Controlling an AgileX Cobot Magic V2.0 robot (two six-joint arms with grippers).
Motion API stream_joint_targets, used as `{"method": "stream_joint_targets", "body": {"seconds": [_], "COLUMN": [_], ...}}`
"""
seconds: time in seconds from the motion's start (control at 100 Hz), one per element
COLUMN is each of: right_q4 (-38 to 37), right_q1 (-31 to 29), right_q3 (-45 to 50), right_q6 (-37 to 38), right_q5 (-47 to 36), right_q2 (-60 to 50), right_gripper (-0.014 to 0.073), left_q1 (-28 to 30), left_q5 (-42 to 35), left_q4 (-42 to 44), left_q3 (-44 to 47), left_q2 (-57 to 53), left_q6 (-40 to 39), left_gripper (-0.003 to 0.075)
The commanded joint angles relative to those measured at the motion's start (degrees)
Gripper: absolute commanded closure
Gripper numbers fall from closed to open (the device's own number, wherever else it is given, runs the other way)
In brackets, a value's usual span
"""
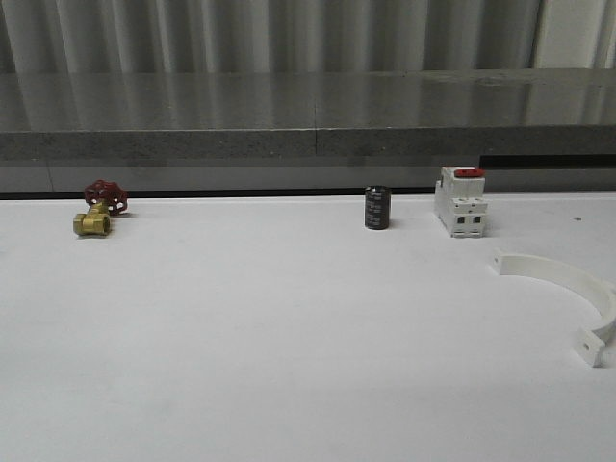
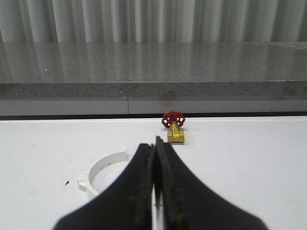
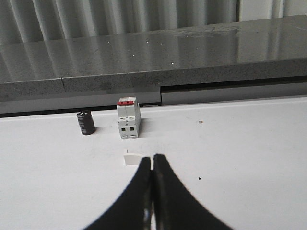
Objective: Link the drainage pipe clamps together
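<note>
Clamp halves are lying apart on the white table, not joined. One white clamp half is sitting at the right side of the table in the front view, its arc curving toward the table's right edge, flanged tabs at both ends, in front of and to the right of the white boxy switch with a red top. The other clamp half is showing in the left wrist view, lying flat just beside the left gripper, partly hidden behind its dark fingers. The left gripper's jaws are pressing together with nothing between them. The right gripper is likewise clenched and empty; a small white tab of a clamp half is peeking out just beyond its fingertips. A black cylinder is standing upright near the switch, on its left. A brass valve with a red handwheel is resting at the far left of the table.
</note>
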Motion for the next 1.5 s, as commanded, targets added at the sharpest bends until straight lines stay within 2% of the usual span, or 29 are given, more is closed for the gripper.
{"method": "stream_joint_targets", "body": {"seconds": [0.0,0.36,0.59,0.71,0.88,0.97,1.16,1.41,1.49], "right_q4": [0.0,0.0,0.0,0.0,0.0,0.0,0.0,0.0,0.0], "right_q1": [0.0,0.0,0.0,0.0,0.0,0.0,0.0,0.0,0.0], "right_q3": [-1.0,-1.0,-1.0,-1.0,-1.0,-1.0,-1.0,-1.0,-1.0], "right_q6": [-0.6,-0.6,-0.6,-0.6,-0.6,-0.6,-0.6,-0.6,-0.6], "right_q5": [-4.7,-4.7,-4.7,-4.7,-4.7,-4.7,-4.7,-4.7,-4.7], "right_q2": [-1.1,-1.1,-1.1,-1.1,-1.1,-1.1,-1.1,-1.1,-1.1], "right_gripper": [0.0661,0.0661,0.0661,0.0661,0.0661,0.0661,0.0661,0.0661,0.0661], "left_q1": [-0.4,-0.4,-0.4,-0.4,-0.4,-0.4,-0.4,-0.4,-0.4], "left_q5": [-5.1,-6.5,1.1,8.6,25.4,29.8,31.2,30.4,30.4], "left_q4": [0.0,-0.1,-2.1,-2.1,-2.1,-2.1,-2.8,-2.9,-2.9], "left_q3": [2.6,1.5,-9.9,-18.3,-30.2,-33.4,-34.1,-34.1,-34.1], "left_q2": [-1.5,-1.5,2.3,8.3,19.5,24.3,31.1,32.6,32.6], "left_q6": [-0.5,-0.5,-0.5,-0.5,-0.5,-0.5,-0.5,-0.5,-0.5], "left_gripper": [0.0741,0.0741,0.0741,0.0741,0.0741,0.0741,0.0741,0.0738,0.0695]}}
